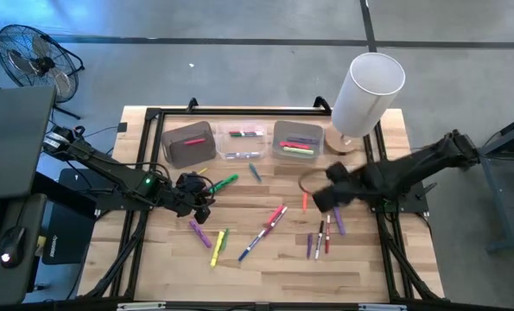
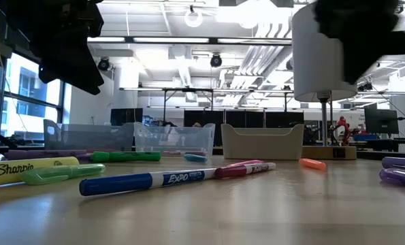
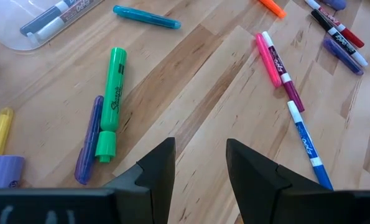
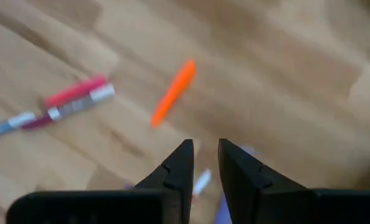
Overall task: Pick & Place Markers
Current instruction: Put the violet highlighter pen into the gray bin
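Many markers lie flat and scattered on the wooden table. My left gripper (image 1: 198,195) (image 3: 200,165) hovers open over bare wood, with a green marker (image 3: 112,102) (image 1: 226,182) and a purple one (image 3: 88,142) beside it and a pink marker (image 3: 267,59) and a blue-and-white one (image 3: 304,138) on its other side. My right gripper (image 1: 320,199) (image 4: 202,163) hangs above the table, its fingers a narrow gap apart and empty, close to a small orange marker (image 4: 174,92) (image 1: 304,201). More markers lie near the table's right (image 1: 324,238).
Three small bins stand in a row at the far side: a grey one (image 1: 190,143), a clear one (image 1: 244,143) and another grey one (image 1: 297,141), each holding markers. A tall white cylinder (image 1: 366,91) stands at the far right corner. A black frame (image 1: 153,117) edges the table.
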`<state>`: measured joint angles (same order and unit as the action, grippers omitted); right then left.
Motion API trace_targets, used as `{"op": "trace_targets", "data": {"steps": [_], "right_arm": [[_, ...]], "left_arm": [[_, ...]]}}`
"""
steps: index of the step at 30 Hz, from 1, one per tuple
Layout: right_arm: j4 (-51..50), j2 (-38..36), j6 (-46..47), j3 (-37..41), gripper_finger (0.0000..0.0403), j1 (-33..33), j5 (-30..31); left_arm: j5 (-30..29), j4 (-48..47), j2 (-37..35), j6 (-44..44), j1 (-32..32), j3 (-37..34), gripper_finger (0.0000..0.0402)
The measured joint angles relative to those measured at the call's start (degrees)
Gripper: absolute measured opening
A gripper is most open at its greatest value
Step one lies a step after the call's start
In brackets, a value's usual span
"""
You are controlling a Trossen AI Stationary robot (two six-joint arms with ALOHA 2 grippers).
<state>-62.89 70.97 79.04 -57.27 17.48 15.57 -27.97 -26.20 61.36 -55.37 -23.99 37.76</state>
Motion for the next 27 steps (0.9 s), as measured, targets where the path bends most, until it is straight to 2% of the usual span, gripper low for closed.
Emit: {"op": "trace_targets", "data": {"steps": [6, 8, 11, 17, 27], "right_arm": [[-0.2, 2.0, 17.0, 3.3, 0.0038, 11.5, -2.7], [-0.3, 3.1, 20.5, 4.1, 0.0038, 13.6, -3.0], [-0.4, 4.8, 23.9, 5.7, 0.0044, 15.1, -6.5], [0.0, 9.0, 23.6, 7.6, 0.0071, 15.3, -9.8], [0.4, 15.7, 19.6, 7.7, 0.0133, 13.9, -8.4]], "left_arm": [[0.0, 0.0, 0.0, 0.0, 0.0, 0.0, 0.0140], [0.1, 0.0, 0.0, 0.0, 0.0, 0.0, 0.0140], [0.6, 0.0, 0.0, 0.0, 0.0, 0.0, 0.0140], [2.3, 0.0, 0.0, 0.0, 0.0, 0.0, 0.0140], [2.4, 0.0, 0.0, 0.0, 0.0, 0.0, 0.0140]]}}
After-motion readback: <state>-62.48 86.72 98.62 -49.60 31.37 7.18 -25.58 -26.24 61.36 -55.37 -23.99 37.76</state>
